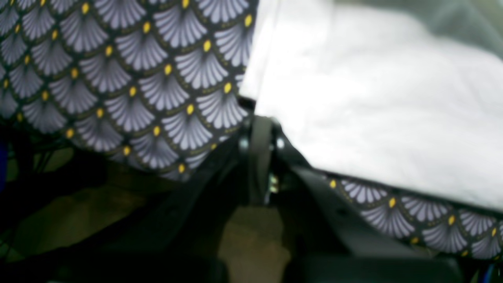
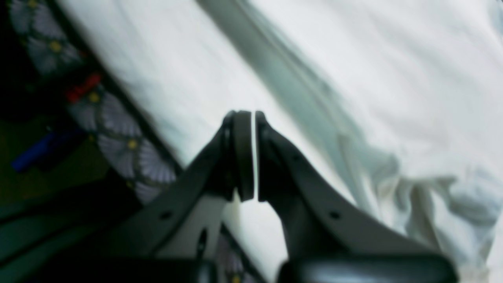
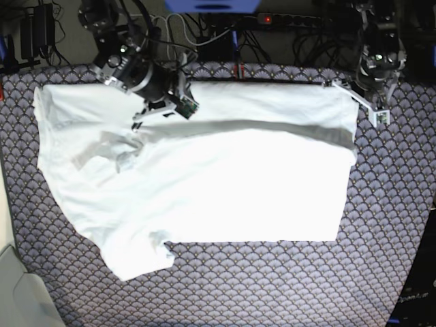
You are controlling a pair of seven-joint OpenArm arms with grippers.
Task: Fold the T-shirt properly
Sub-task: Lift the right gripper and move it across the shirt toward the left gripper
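T-shirt [image 3: 204,177] lies spread on the patterned tabletop [image 3: 381,259], far long edge folded over w/ a shadowed crease across it, one sleeve toward the near edge. Right hand [image 2: 254,155] is closed, pads almost touching, nothing between, above the shirt by that crease. Left hand [image 1: 261,157] closed at the shirt's corner; blurred, can't tell if cloth is pinched.
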